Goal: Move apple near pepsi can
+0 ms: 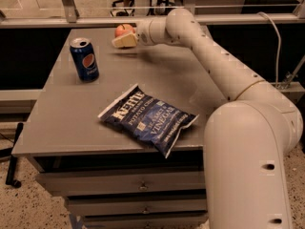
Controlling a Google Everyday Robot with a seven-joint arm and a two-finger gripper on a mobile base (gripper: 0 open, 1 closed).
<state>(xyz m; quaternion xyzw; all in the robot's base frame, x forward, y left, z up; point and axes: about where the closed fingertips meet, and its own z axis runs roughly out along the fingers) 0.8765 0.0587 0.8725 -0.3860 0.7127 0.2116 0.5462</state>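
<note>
Gripper (pixel 125 40): low over the table's far edge; how far open, or holding anything, cannot tell.
Apple (pixel 122 29): just behind the gripper, against the far edge.
Pepsi can (pixel 85 59): upright, left of the gripper, apart; bare tabletop between.
Arm (pixel 209 56): stretched from the near right corner across to the gripper.
Chip bag (pixel 147 118): flat, well nearer, by the front edge.
Table (pixel 62 123): grey, drawers beneath.

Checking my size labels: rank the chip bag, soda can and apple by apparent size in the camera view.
1. Dark blue crinkled Kettle chip bag, clearly largest.
2. Blue Pepsi can.
3. Round red-orange apple, smallest; it sits farthest back, partly hidden by the cream claw at its front, so less sure.
</note>
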